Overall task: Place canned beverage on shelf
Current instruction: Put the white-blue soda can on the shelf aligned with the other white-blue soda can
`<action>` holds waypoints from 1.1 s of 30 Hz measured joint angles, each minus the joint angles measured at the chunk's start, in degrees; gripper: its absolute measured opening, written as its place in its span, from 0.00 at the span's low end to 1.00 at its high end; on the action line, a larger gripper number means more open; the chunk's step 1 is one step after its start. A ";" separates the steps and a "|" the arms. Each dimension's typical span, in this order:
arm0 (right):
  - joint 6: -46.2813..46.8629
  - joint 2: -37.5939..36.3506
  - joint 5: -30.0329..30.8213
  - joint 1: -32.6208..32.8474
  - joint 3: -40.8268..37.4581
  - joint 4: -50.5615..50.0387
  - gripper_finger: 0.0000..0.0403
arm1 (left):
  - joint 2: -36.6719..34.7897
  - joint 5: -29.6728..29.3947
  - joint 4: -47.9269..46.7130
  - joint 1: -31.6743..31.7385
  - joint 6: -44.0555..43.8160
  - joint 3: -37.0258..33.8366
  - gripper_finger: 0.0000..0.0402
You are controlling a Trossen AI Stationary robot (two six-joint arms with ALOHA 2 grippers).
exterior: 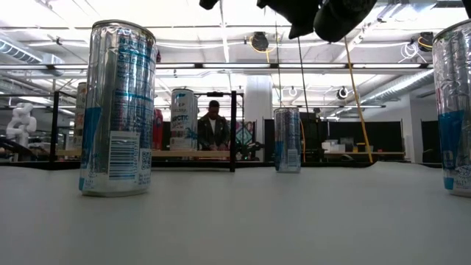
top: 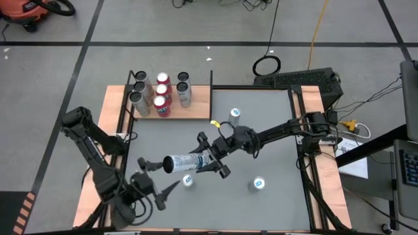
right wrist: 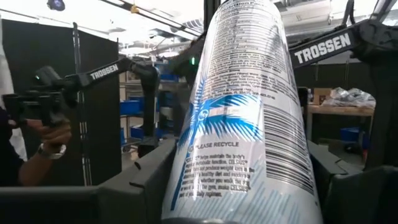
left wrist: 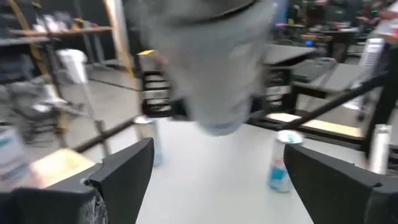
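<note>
High view shows the right gripper (top: 208,159) clamped on a silver-blue can (top: 185,162), carried sideways above the grey worktop (top: 268,156). Just beside it, the left gripper (top: 157,176) hovers with fingers spread wide, holding nothing. Across the worktop, the shelf (top: 199,98) carries 8 upright cans at its far-left corner.

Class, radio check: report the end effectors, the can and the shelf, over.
Right end effector shut on can, held sideways above the table. Left end effector open, just short of can. Shelf right end free; nothing blocking.
</note>
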 joint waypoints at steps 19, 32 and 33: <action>2.08 0.07 -7.11 0.33 -0.04 7.30 0.53 | -0.42 26.06 33.72 14.82 41.09 0.02 0.88; 0.98 0.11 -6.65 0.04 -0.04 9.46 0.55 | -0.46 27.39 36.84 15.47 48.56 0.02 0.59; 1.48 0.11 -6.20 0.06 -0.04 9.12 0.56 | -0.46 27.30 36.83 15.47 48.36 0.02 0.58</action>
